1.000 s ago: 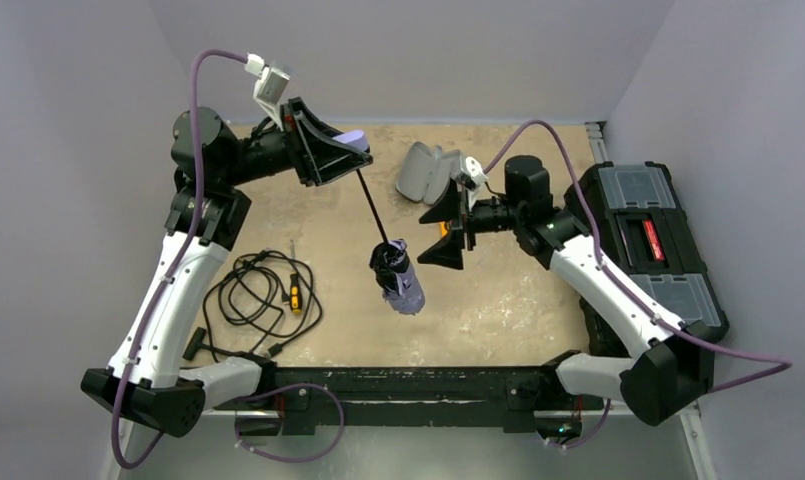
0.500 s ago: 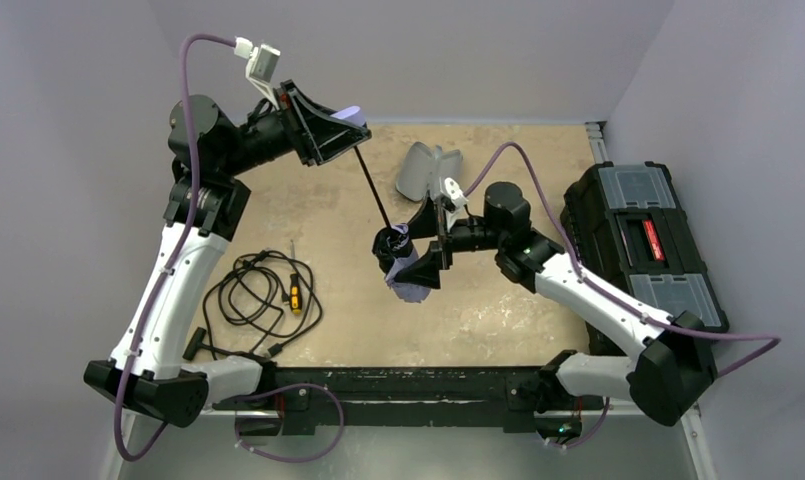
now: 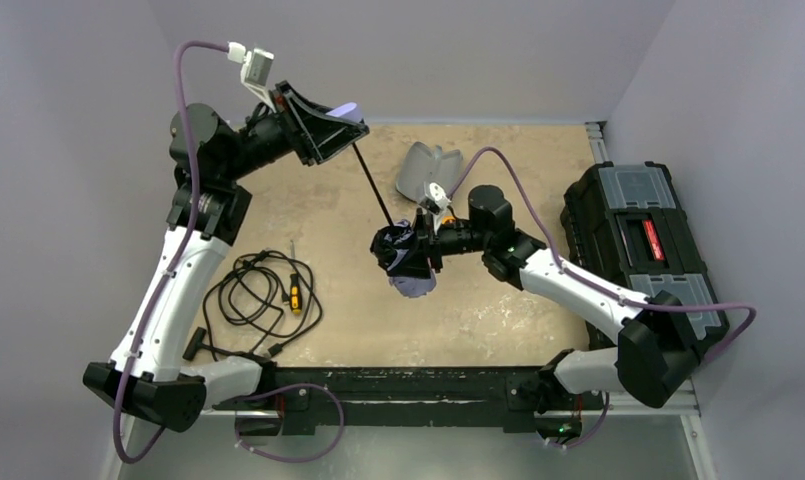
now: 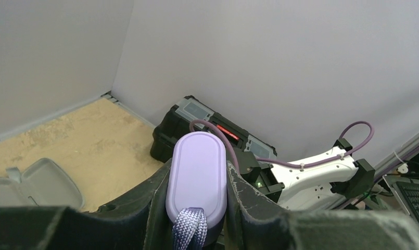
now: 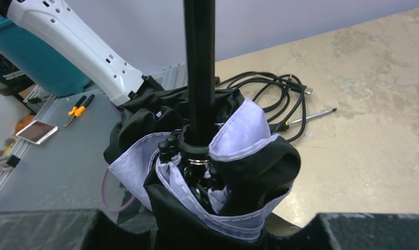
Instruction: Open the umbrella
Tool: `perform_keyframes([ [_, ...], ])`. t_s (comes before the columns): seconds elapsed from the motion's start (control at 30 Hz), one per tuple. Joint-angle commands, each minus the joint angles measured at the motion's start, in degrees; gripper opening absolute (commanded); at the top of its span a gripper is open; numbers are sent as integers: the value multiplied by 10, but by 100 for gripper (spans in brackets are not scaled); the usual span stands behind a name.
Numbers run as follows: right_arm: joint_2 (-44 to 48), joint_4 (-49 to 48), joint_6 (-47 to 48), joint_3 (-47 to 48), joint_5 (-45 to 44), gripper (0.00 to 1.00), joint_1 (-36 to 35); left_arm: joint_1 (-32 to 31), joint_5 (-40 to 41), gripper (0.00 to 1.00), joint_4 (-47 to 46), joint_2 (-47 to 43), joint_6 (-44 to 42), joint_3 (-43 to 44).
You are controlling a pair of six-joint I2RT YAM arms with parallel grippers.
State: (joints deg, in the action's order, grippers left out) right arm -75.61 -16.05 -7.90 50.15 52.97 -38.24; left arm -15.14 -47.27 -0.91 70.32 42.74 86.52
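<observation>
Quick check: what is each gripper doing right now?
Left gripper: closed on the umbrella handle.
Right gripper: fingers on either side of the folded canopy; whether they grip it cannot be told.

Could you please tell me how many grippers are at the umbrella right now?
2. The left gripper clamps the pale lavender folding umbrella's small handle; the right gripper straddles its folded canopy, grip uncertain.

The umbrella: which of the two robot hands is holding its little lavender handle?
The left gripper, raised at the far left, clamps the lavender handle between its fingers. The right gripper is instead down at the folded canopy, the umbrella's other end.
</observation>
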Motion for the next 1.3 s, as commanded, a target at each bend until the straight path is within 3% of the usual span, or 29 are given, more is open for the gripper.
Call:
perform_keyframes([
  [0.0, 4, -39, -31, 65, -1, 0, 2, -57, -11, 0, -7, -37, -29, -92],
  [0.13, 3, -47, -43, 102, 1, 0, 3, -110, -15, 0, -20, -67, -36, -207],
  [0.33, 14, -20, -11, 93, 7, 0, 3, -111, -18, 0, 2, -69, -60, -220],
  [0.7, 45, 97, 105, -1, 22, 0, 4, -27, -10, 0, -5, -33, -73, -77],
  [0.83, 49, 226, 229, -54, 33, 0, 5, 91, -1, 0, -88, 33, 25, 85],
  [0.93, 59, 255, 247, -76, 37, 0, 5, 138, 4, 0, -150, 67, 83, 153],
  [1.1, 53, 228, 206, -56, 45, 0, 5, 142, 24, 0, -172, 52, 72, 130],
  [1.27, 50, 303, 273, -79, 50, 0, 12, 199, 42, 0, -204, 66, 97, 177],
])
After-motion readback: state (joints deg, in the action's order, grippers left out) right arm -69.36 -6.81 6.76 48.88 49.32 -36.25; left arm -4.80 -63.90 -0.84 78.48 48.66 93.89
